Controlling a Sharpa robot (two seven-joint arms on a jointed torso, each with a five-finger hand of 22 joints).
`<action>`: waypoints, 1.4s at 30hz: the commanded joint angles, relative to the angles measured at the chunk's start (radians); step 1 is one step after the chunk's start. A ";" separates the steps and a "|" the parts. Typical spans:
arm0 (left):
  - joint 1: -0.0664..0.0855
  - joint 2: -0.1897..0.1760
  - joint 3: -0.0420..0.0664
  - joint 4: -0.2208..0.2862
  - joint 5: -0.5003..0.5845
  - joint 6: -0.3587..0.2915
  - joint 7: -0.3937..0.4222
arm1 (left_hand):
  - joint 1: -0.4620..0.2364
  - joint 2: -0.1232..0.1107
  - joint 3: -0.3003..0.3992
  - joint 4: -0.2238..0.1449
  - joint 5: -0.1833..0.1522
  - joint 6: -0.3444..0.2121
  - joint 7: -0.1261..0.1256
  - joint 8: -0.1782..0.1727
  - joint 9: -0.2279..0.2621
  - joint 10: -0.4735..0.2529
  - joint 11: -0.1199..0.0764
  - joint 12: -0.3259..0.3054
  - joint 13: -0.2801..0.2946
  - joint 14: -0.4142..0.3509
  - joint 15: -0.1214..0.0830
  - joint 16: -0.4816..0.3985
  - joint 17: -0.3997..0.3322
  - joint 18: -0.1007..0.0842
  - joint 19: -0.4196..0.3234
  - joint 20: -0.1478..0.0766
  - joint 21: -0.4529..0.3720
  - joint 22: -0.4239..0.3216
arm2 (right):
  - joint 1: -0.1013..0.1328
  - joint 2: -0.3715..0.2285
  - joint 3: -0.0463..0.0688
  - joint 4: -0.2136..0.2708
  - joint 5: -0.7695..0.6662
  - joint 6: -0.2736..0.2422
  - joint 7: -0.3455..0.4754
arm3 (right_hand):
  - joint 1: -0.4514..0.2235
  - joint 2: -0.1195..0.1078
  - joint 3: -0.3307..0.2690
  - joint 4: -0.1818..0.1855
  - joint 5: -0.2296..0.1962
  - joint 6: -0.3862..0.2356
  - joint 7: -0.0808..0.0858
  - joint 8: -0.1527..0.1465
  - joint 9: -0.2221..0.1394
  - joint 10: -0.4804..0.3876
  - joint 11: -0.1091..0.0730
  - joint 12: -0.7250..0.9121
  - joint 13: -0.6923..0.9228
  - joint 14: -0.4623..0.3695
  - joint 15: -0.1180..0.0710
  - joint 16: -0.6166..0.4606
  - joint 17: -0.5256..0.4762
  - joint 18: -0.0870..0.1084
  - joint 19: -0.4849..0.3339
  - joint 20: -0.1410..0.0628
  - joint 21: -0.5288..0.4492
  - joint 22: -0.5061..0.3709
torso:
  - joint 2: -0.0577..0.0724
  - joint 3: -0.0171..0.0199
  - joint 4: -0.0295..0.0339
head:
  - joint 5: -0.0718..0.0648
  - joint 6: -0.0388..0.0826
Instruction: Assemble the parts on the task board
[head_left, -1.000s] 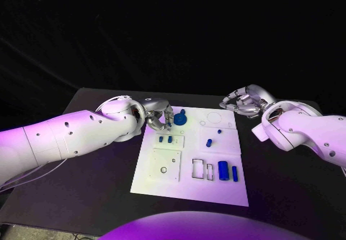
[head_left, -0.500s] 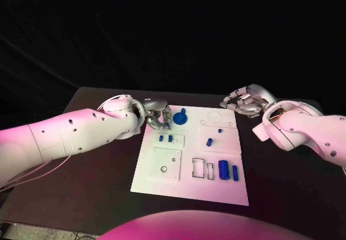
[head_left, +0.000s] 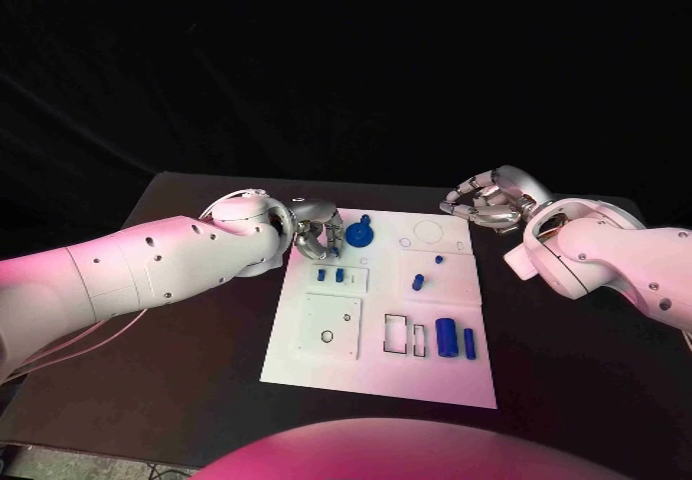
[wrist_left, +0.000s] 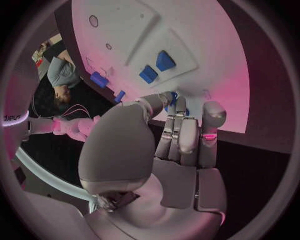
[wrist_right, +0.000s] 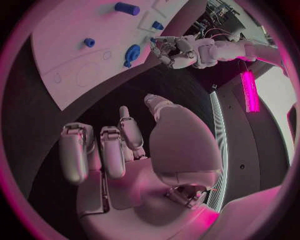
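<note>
The left hand (head_left: 313, 232) has sunk slightly and edged away from the round blue part (head_left: 358, 236) since a second ago; its curled fingers (wrist_left: 178, 131) now hang just beside that part at the far left corner of the task board (head_left: 325, 362), and whether they touch it cannot be told. The part itself has not moved. The right hand (head_left: 488, 207) stays over the black bench (head_left: 188, 330) beyond the board's far right corner, fingers curled in on nothing. Two small blue blocks (head_left: 330, 274) lie just below the left hand, unmoved.
</note>
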 joint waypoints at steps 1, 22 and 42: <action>0.000 0.003 0.000 -0.001 -0.010 0.024 -0.001 | -0.008 0.000 -0.002 -0.005 0.003 0.007 -0.002 -0.006 0.001 0.007 0.000 -0.005 -0.001 0.003 -0.002 0.002 0.000 -0.011 0.001 0.002 -0.002 0.114 | 0.000 0.000 0.000 0.001 -0.005 0.001 0.006 | 0.001 -0.004 0.004 0.000 0.005 -0.003 -0.001 0.002 0.001 -0.004 -0.001 -0.005 -0.001 0.088 -0.008 -0.003 0.197 0.020 0.027 -0.009 -0.007 0.202 | 0.000 -0.0003 0.0017 | -0.002 -0.001; 0.000 0.012 -0.002 -0.001 -0.016 0.051 -0.010 | -0.013 0.002 -0.003 -0.007 -0.002 0.012 -0.003 -0.006 0.002 0.014 -0.001 -0.009 -0.001 0.004 -0.002 0.003 0.001 -0.012 0.002 0.002 0.003 0.115 | -0.001 0.002 0.000 -0.001 -0.005 0.003 0.007 | 0.000 -0.005 0.006 0.000 0.005 -0.003 -0.001 0.002 0.001 -0.003 -0.001 -0.003 0.001 0.089 -0.008 -0.003 0.199 0.019 0.028 -0.009 -0.005 0.203 | 0.000 -0.0004 0.0013 | -0.002 -0.006; 0.000 0.025 -0.007 -0.012 -0.014 0.054 -0.011 | -0.032 -0.003 -0.008 -0.005 -0.010 0.003 -0.001 -0.017 0.002 0.011 0.002 -0.026 -0.002 -0.001 0.000 0.001 -0.009 -0.012 -0.001 0.003 0.002 0.114 | -0.001 0.002 0.000 -0.002 -0.005 0.008 0.006 | 0.000 -0.005 0.006 0.000 0.005 -0.003 -0.001 0.002 0.001 -0.003 -0.001 -0.003 0.001 0.089 -0.008 -0.003 0.199 0.019 0.028 -0.009 -0.005 0.203 | -0.001 0.0001 0.0010 | -0.004 -0.010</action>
